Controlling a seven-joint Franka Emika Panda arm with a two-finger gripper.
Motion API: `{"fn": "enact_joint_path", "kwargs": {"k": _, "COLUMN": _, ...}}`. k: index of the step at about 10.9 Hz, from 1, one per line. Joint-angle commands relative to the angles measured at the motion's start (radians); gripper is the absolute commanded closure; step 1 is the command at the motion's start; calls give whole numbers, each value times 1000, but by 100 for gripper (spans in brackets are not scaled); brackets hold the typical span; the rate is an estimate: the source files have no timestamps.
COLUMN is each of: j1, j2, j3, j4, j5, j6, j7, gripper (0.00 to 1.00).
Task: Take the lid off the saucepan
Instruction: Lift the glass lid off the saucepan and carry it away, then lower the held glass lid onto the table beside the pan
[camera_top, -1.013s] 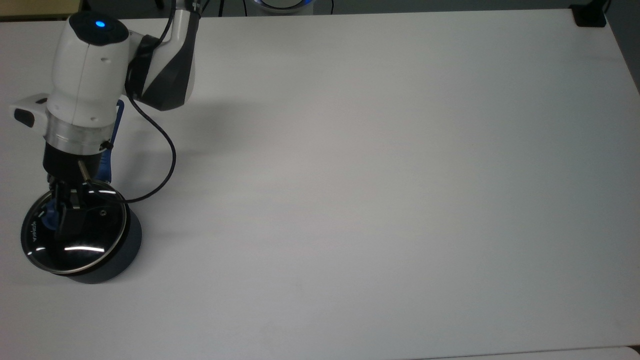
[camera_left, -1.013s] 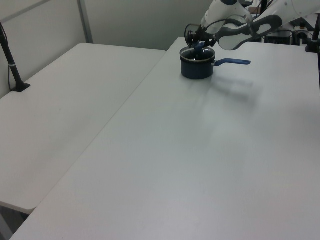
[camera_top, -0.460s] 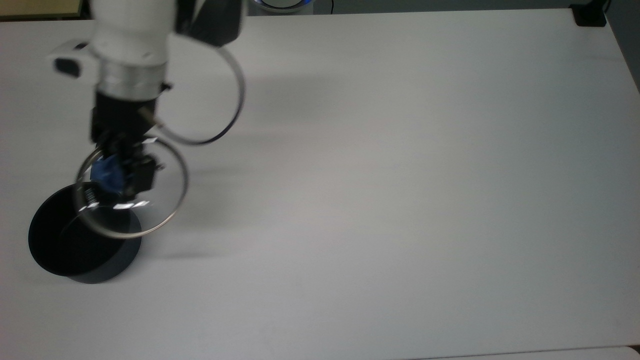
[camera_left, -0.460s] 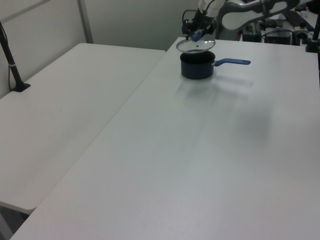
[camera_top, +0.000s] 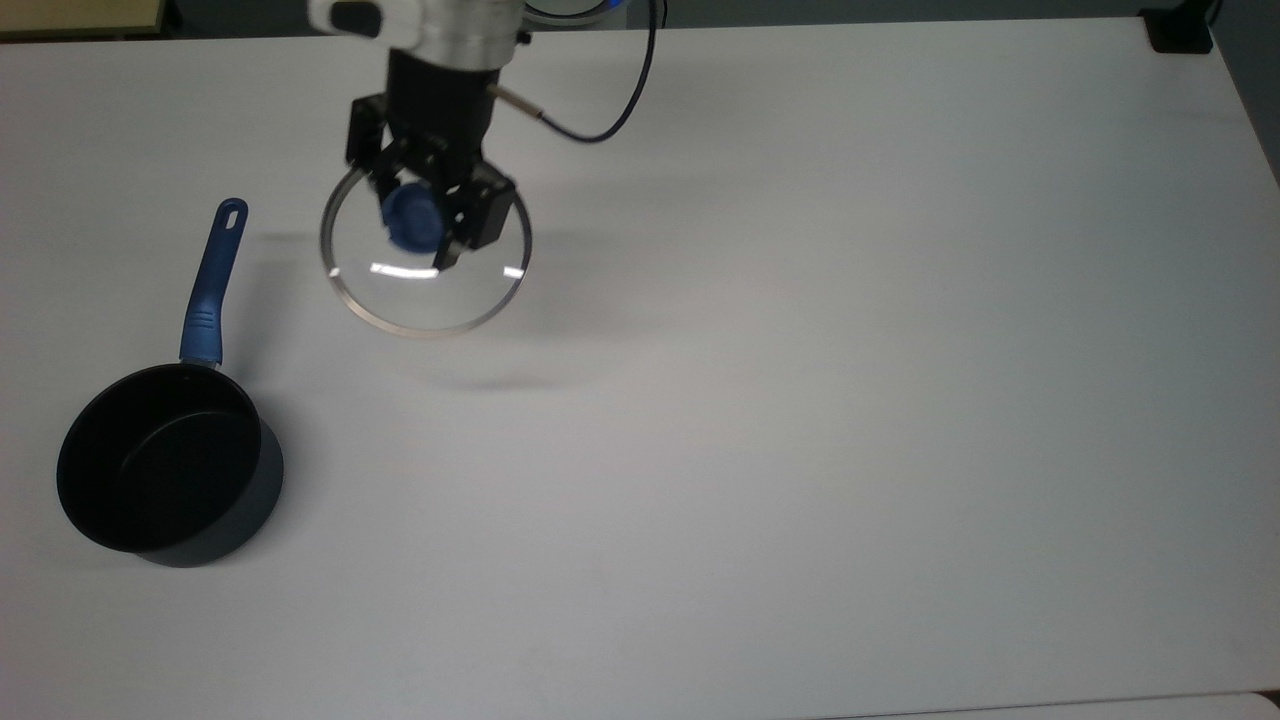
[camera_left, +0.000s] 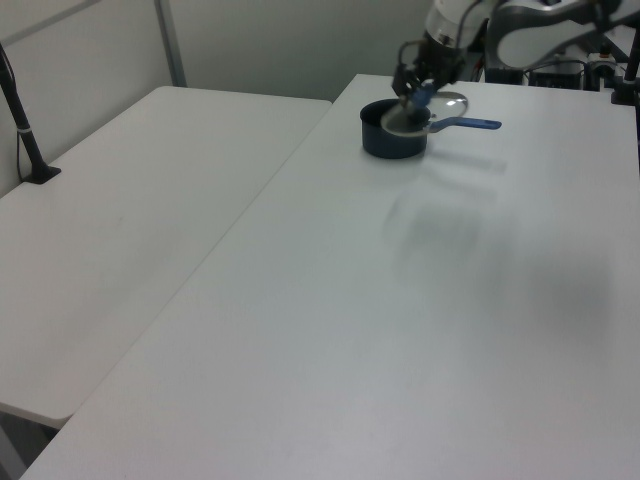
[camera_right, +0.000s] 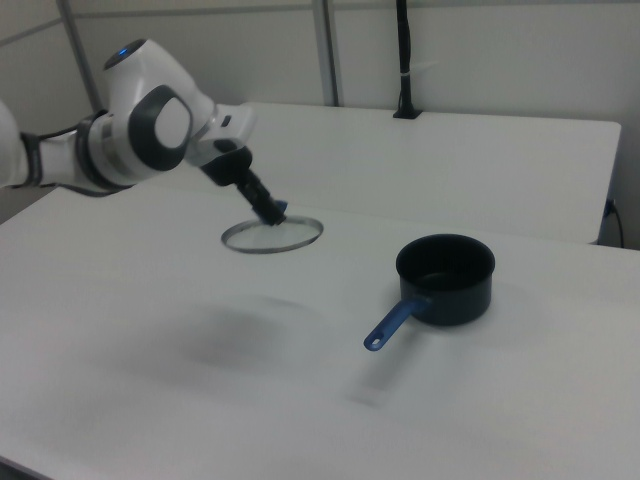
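Pincer (camera_top: 428, 222) clamped on the blue knob (camera_top: 412, 219) of the lid (camera_top: 425, 290), which hangs tilted above the desk (camera_top: 800, 400), clear of the pan. Saucepan (camera_top: 165, 467) stands uncovered near the top view's left desk edge.

The top view looks straight down on the white counter (camera_top: 800, 400) from high above, the gripper (camera_top: 425, 215) near its upper left. The left view looks along the counter (camera_left: 400, 330) from a far corner, gripper (camera_left: 418, 92) distant; the right view sits closer, facing across the counter (camera_right: 300, 400) toward the gripper (camera_right: 272, 213). All three share the ground beneath and beside the gripper.
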Motion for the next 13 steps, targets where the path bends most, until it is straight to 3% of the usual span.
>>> {"fn": "enact_joint_path", "kwargs": {"k": 1, "j1": 18, "j2": -203, "j3": -1, "j4": -280, "j5": 4, "j6": 5, "j7": -112, "gripper": 60}}
{"fn": "enact_joint_path", "kwargs": {"k": 5, "j1": 41, "j2": -215, "j3": -1, "j4": -440, "j5": 1, "j6": 2, "j7": -219, "gripper": 62}}
{"fn": "enact_joint_path", "kwargs": {"k": 13, "j1": 107, "j2": -66, "j3": 4, "j4": -441, "j5": 1, "j6": 16, "j7": -211, "gripper": 61}}
